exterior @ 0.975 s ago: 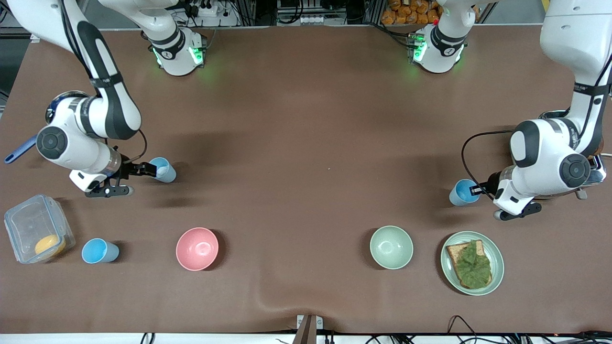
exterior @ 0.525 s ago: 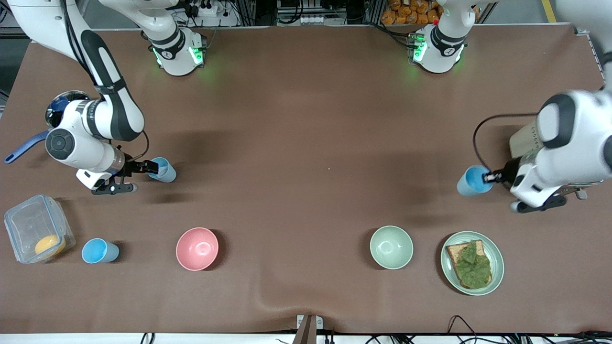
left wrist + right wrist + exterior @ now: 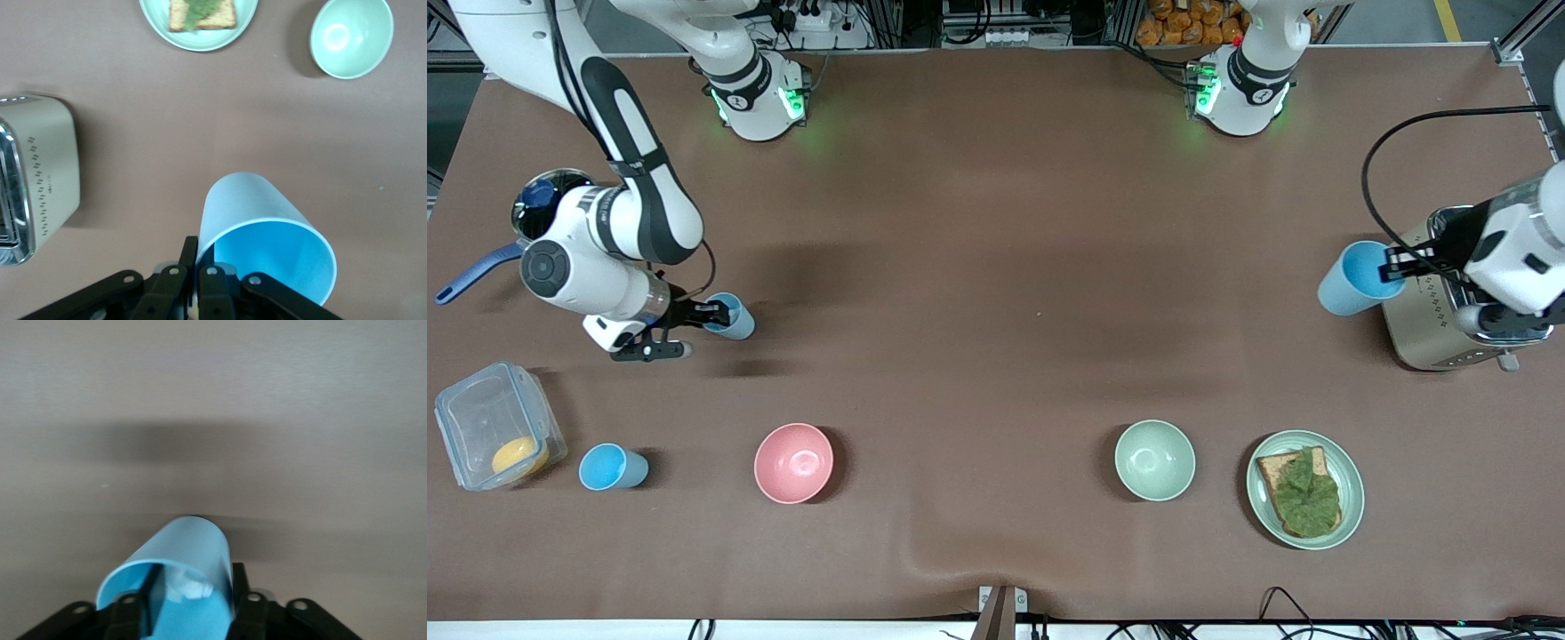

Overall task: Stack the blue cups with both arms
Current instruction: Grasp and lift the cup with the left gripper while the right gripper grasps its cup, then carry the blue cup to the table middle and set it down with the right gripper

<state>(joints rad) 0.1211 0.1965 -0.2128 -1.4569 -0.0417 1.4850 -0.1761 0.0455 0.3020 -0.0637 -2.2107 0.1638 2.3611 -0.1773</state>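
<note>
since a second ago the left end effector (image 3: 1392,264) has risen with its sky-blue cup (image 3: 1349,278), which now hangs over the bench (image 3: 996,267) beside the toaster (image 3: 1440,307); the right arm has scarcely shifted. three blue cups in all: that one, a paler cup (image 3: 732,316) with its rim between the right end effector's closing fingers low at the right arm's end of the bench, and a third cup (image 3: 612,468) standing free, nearer the front camera, just beside the clear box (image 3: 496,425). two bowls — pink (image 3: 793,462) and green (image 3: 1154,460) — one plate of toast (image 3: 1304,489).

the left wrist view shows fingers (image 3: 189,257) clamped on the cup wall — one inside, one outside; the right wrist view shows a finger (image 3: 152,587) inside the paler cup.
</note>
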